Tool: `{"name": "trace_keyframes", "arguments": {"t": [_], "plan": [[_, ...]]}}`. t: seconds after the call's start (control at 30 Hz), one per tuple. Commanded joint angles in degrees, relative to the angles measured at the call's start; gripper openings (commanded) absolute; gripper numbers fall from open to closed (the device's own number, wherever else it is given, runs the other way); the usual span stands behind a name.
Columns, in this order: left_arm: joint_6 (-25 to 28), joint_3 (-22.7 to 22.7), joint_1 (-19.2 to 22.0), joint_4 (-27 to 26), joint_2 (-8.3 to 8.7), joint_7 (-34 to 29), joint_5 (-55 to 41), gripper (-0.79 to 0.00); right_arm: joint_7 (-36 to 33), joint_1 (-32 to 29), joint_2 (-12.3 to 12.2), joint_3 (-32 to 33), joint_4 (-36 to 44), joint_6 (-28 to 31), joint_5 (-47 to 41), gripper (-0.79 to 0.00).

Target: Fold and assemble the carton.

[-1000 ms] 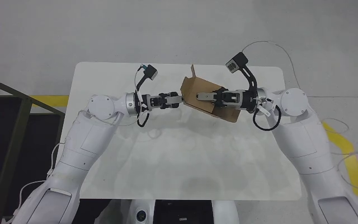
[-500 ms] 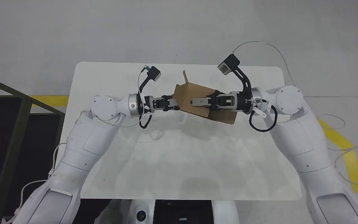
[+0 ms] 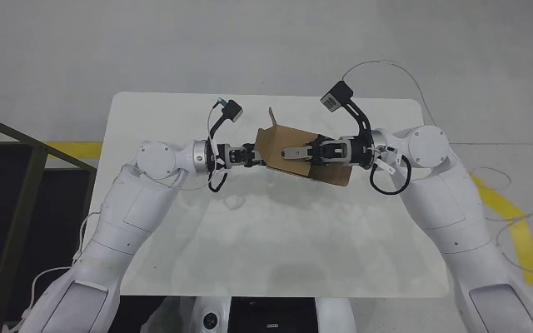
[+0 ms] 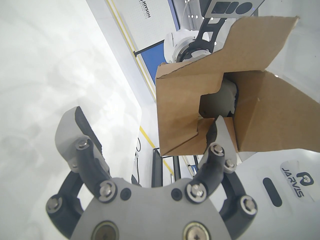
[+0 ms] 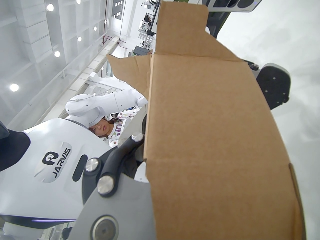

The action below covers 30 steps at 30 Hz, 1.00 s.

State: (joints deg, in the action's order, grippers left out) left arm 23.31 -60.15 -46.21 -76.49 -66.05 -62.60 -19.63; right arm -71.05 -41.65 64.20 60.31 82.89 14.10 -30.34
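Note:
A brown carton hangs partly folded above the back middle of the table, one end flap sticking up. My right gripper is shut on its top panel, one finger lying on top and the other inside. In the right wrist view the carton hides most of that gripper; one finger shows beside the wall. My left gripper is open at the carton's open end. One of its fingertips touches the lower flap, and the other stands free over the table.
The white table has bare room in front of both arms. A dark frame stands off its left edge. Yellow floor lines run on both sides.
The right arm has carried the carton to the left and tipped it flatter. The left gripper has moved slightly to the right and now meets the carton's open end.

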Motion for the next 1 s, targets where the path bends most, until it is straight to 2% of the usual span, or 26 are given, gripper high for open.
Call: {"name": "trace_keyframes", "arguments": {"t": [0.0, 0.3, 0.53, 0.97], "plan": [[-0.14, 0.08, -0.02, -0.09, 0.0, -0.11, 0.05, 0.0, -0.02, 0.06, 0.03, -0.03, -0.13, 0.05, 0.0, -0.785], [-0.12, -0.13, 0.01, -0.23, 0.06, -0.21, 0.01, 0.0, -0.62, 0.12, 0.07, 0.15, -1.31, 0.34, -0.26, -0.785], [0.15, -2.39, -0.09, 1.46, 0.57, 0.39, 0.23, 0.0, -3.0, -0.74, -0.37, 1.54, -3.22, -0.29, -1.02, -0.785], [0.69, -4.6, 0.35, 4.06, 1.08, 1.95, 1.08, 0.0, -12.72, -0.1, -0.06, -2.26, -3.83, -1.29, -1.4, -0.785]]}}
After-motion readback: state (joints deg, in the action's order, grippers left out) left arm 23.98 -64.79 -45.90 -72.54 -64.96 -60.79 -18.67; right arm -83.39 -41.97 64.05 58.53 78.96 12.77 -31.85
